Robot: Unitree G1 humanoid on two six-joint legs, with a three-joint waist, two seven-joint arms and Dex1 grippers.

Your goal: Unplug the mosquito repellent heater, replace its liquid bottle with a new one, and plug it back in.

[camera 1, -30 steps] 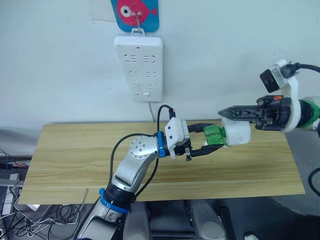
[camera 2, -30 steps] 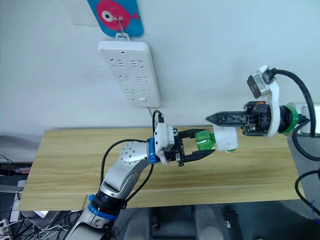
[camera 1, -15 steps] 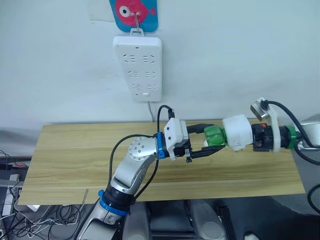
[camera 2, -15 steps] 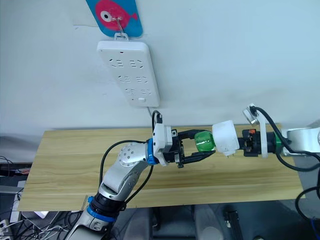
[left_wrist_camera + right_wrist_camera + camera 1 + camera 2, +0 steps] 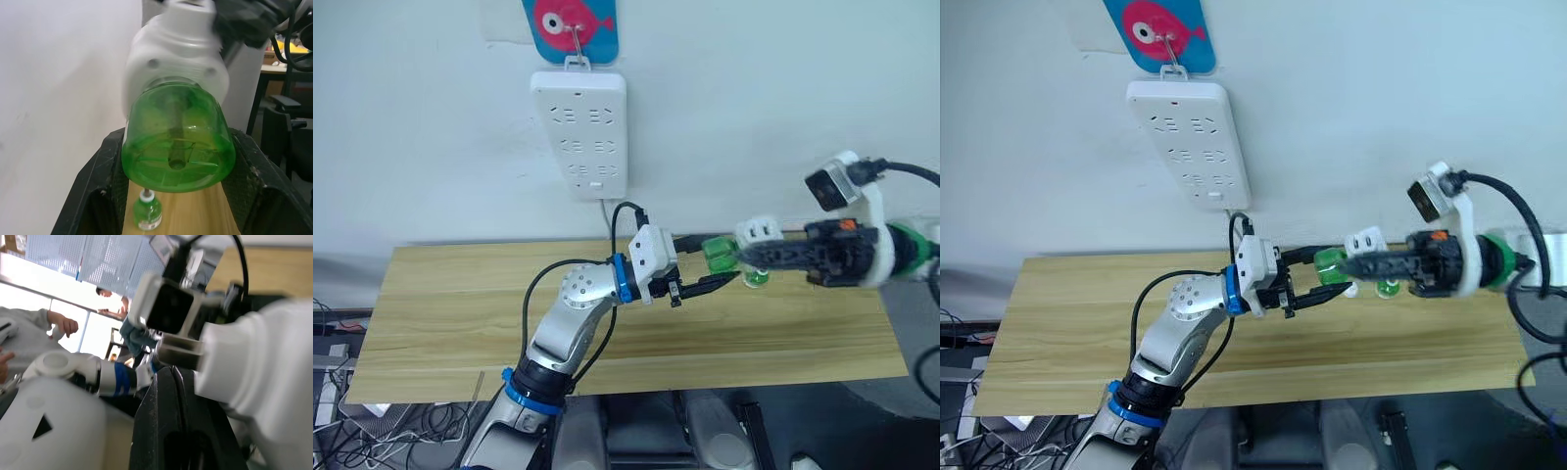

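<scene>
The left arm has a rounded silver-grey elbow joint, blue rings at the wrist and lower down, a white wrist block and looping black cables. Its left claw has two black fingers. The right arm ends in a white bracket carrying a small camera, a green ring, thick black cable, and the black-fingered right claw.

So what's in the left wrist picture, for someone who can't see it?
A translucent green bottle sits gripped between the left pincer's two black fingers, its neck inside a small white rounded plastic heater. Beyond it, a second small green bottle with a whitish cap stands upright on the light wooden table.
</scene>
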